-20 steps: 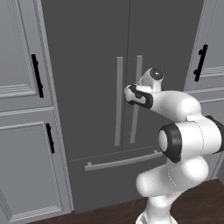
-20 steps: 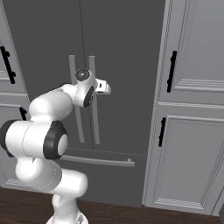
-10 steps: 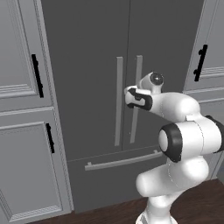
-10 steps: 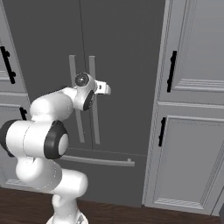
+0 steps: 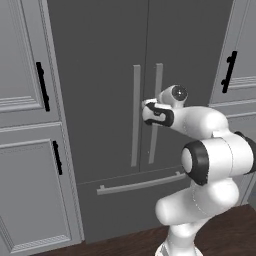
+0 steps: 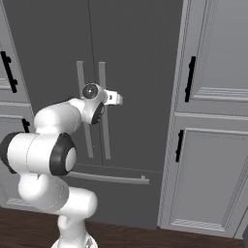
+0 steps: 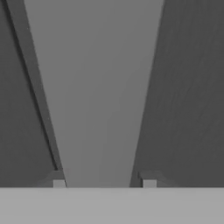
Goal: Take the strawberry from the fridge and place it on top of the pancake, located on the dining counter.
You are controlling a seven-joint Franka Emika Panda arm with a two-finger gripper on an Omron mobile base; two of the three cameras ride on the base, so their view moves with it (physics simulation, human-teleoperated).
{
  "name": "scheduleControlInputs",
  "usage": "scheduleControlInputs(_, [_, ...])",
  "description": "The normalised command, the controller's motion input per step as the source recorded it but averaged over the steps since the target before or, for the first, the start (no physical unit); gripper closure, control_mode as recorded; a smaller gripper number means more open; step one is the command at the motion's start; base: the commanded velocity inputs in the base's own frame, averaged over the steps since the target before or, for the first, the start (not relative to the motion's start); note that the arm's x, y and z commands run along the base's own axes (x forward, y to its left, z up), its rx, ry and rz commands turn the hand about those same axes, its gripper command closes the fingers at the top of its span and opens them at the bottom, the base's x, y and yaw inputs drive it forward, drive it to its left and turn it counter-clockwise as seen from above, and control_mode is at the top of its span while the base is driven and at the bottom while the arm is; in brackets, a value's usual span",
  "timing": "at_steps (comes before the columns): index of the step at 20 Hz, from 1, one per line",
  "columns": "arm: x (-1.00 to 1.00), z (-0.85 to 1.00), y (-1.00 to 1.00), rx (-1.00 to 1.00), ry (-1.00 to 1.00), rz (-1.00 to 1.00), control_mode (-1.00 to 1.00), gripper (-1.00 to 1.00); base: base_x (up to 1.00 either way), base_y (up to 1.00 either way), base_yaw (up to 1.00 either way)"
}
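Note:
The dark-grey fridge (image 5: 100,60) stands shut, its two doors meeting at a centre seam. My gripper (image 5: 145,111) is up against the right door's long grey bar handle (image 5: 158,80) at about mid-height. In the hand view that handle (image 7: 96,87) runs up between my two light-grey fingertips (image 7: 59,183), which stand open on either side of it. From the right base view the gripper (image 6: 118,99) sits just right of the same handle (image 6: 101,72). The strawberry is hidden behind the closed doors. The pancake and the dining counter are out of view.
Light-grey panelled cabinets (image 5: 25,100) with black handles flank the fridge on the left and on the right (image 6: 213,145). The left door handle (image 5: 136,115) is beside my hand. The bottom drawer's bar handle (image 5: 140,184) runs below. The floor (image 6: 145,237) is dark wood.
My hand has dropped slightly and moved closer in to the right door handle. The fridge doors stay shut.

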Motion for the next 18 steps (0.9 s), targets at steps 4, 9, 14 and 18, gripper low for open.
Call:
scheduleControlInputs(4, [-0.5,0.0,-0.03,0.0,0.0,-0.01,-1.0,1.0,0.0,0.0,0.0])
scheduleControlInputs(9, [-0.95,0.03,-0.24,0.0,0.0,-0.04,-1.0,1.0,0.0,0.0,0.0])
scheduleControlInputs(14, [-0.86,0.11,-0.55,0.0,0.09,-0.06,-1.0,1.0,0.0,0.0,0.0])
scheduleControlInputs(18, [-0.74,0.09,-0.84,0.04,0.15,-0.05,-1.0,-1.0,0.0,0.0,0.0])
